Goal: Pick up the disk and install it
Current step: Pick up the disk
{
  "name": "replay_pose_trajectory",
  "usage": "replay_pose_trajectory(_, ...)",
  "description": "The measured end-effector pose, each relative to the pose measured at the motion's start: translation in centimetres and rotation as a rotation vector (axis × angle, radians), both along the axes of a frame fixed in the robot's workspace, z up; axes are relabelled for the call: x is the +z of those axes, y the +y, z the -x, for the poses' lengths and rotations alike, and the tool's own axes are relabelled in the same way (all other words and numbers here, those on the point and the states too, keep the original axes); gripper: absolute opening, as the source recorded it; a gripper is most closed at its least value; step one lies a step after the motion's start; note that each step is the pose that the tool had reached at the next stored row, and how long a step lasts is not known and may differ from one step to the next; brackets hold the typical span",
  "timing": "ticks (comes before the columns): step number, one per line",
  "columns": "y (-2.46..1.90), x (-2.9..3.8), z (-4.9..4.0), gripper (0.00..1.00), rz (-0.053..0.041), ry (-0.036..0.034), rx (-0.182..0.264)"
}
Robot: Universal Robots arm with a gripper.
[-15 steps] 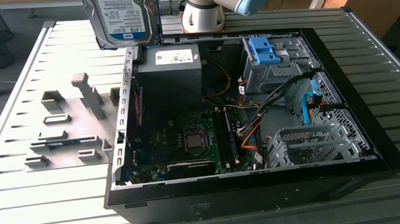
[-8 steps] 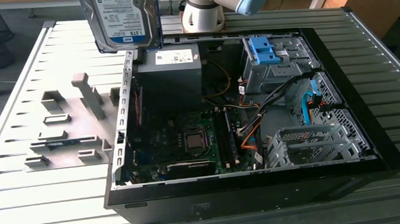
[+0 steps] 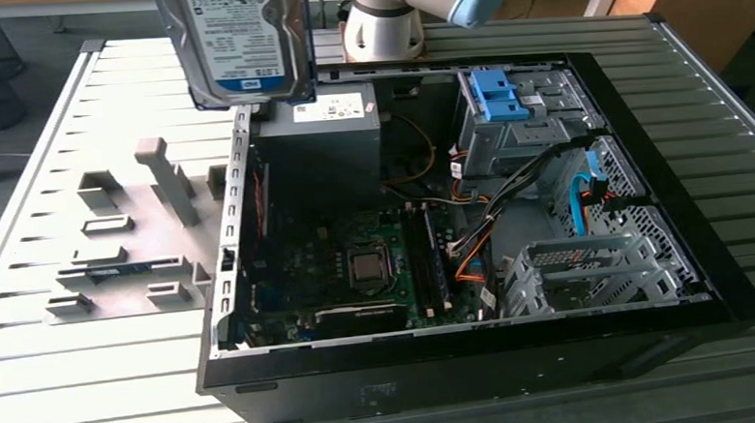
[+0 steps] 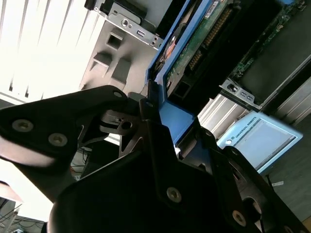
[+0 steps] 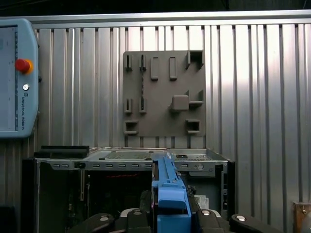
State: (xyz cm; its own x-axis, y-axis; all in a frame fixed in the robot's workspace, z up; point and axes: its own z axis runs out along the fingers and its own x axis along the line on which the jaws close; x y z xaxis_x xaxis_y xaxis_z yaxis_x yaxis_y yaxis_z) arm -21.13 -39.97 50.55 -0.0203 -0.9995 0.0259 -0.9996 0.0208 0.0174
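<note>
The disk [image 3: 246, 44], a silver hard drive with a white-and-blue label in a blue plastic frame, hangs upright in the air above the far corner of the open computer case [image 3: 691, 282], on the exterior view's left. In the second wrist view my gripper [image 4: 177, 124] is shut on the disk's blue frame [image 4: 182, 116], with a black finger on each side. The first wrist view shows the disk [image 5: 170, 194] edge-on between my fingers [image 5: 141, 213], above the open case [image 5: 131, 158].
Inside the case are a motherboard [image 3: 354, 261], a dark power supply [image 3: 316, 142], cables and a drive cage with a blue clip [image 3: 498, 94]. A grey fixture board [image 3: 133, 234] lies on the slatted table. A teach pendant [image 5: 14, 77] lies to the left of it in the first wrist view. My arm's base [image 3: 387, 27] stands behind the case.
</note>
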Motion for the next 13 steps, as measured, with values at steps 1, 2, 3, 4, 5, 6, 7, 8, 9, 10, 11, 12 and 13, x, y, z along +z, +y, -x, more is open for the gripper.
replay_pose_trajectory(1,-0.01,0.00,-0.41,0.36,0.0001,0.0001,0.000)
replay_pose_trajectory(2,-0.02,0.00,-0.82,0.36,0.0000,0.0001,0.000)
replay_pose_trajectory(3,-0.02,-0.01,-1.28,0.36,-0.0001,0.0000,0.000)
replay_pose_trajectory(4,-0.02,-0.02,-1.68,0.36,-0.0002,-0.0001,0.000)
replay_pose_trajectory(5,-0.02,-0.02,-2.09,0.36,-0.0001,0.0000,0.000)
replay_pose_trajectory(6,-0.02,-0.02,-2.46,0.36,0.0000,0.0000,0.000)
replay_pose_trajectory(7,-0.02,-0.03,-2.86,0.36,-0.0001,0.0000,0.000)
replay_pose_trajectory(8,-0.02,-0.03,-3.29,0.36,0.0000,0.0000,0.000)
replay_pose_trajectory(9,-0.02,-0.03,-3.75,0.36,0.0000,0.0001,0.000)
replay_pose_trajectory(10,-0.02,-0.04,-4.20,0.36,0.0000,0.0000,0.000)
replay_pose_trajectory(11,-0.03,-0.05,-4.65,0.36,-0.0001,-0.0001,0.000)
replay_pose_trajectory(12,-0.02,-0.05,-5.10,0.36,-0.0001,0.0000,0.000)
replay_pose_trajectory(13,-0.02,-0.06,-5.55,0.36,-0.0001,0.0000,0.000)
